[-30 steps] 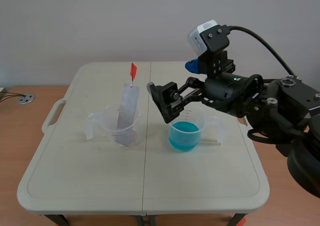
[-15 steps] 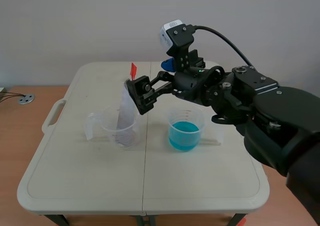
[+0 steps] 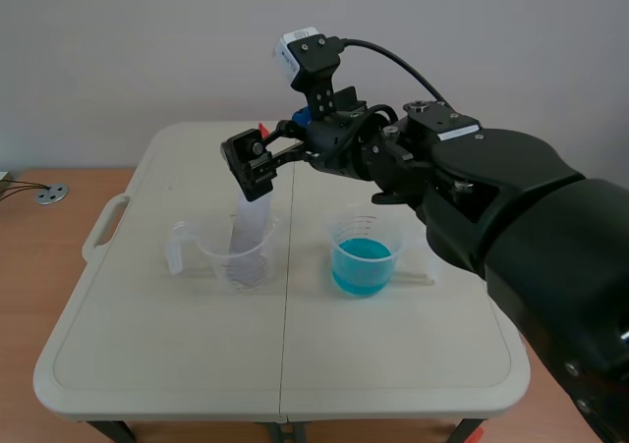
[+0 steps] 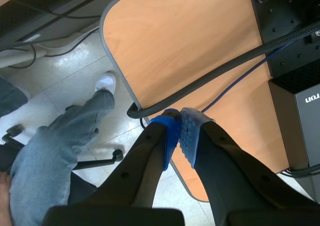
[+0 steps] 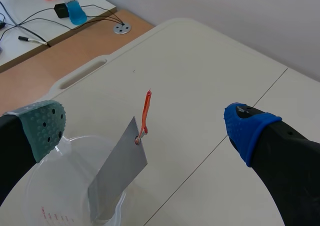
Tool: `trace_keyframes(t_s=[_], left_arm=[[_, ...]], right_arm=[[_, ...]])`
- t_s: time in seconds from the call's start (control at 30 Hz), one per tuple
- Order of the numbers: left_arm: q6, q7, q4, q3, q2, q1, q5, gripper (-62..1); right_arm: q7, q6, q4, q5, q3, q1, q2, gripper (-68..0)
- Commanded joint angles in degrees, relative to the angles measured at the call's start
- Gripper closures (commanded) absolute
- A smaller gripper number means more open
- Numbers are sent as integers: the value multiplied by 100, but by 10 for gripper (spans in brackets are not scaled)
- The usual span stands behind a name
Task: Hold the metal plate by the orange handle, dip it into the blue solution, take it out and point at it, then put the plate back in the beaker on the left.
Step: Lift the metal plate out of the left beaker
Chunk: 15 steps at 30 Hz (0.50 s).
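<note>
The plate (image 3: 252,235) is seen standing in the clear beaker (image 3: 211,251), leaned against its rim, with the orange handle (image 5: 145,109) raised from its top corner. This beaker is placed on the table (image 3: 393,355), at 9 o'clock from the second beaker (image 3: 366,235), in which the blue solution (image 3: 361,266) is kept; the two are set apart.

The right gripper (image 3: 252,166) is held in the air at 12 o'clock from the clear beaker, at the top end of the plate. It is released. In the right wrist view its fingers are spread wide, the green pad (image 5: 44,128) on one side and the blue pad (image 5: 246,131) on the other. The handle is found between them but is touched by neither, so the plate is not gripped.

The left gripper (image 4: 180,136) is clenched on nothing, with its two pads pressed together. Under it a wooden desk (image 4: 190,45), a black cable (image 4: 215,73) and the floor (image 4: 65,80) are seen, and also a person's leg (image 4: 60,151) in jeans with a white shoe (image 4: 106,81).
</note>
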Motion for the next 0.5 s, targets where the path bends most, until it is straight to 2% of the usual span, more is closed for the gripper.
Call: trace_keyframes(t_s=[0.0, 0.3, 0.47], left_arm=[[2, -33, 96, -11, 13, -4, -33, -16], [2, -33, 96, -11, 13, -17, -33, -16], [2, -35, 96, -11, 13, -20, -33, -16]], right_arm=[[48, 20, -35, 44, 0, 212, -101, -663], [50, 20, -369, 46, 0, 348, -286, -662], [87, 17, -369, 44, 0, 365, -284, -531]])
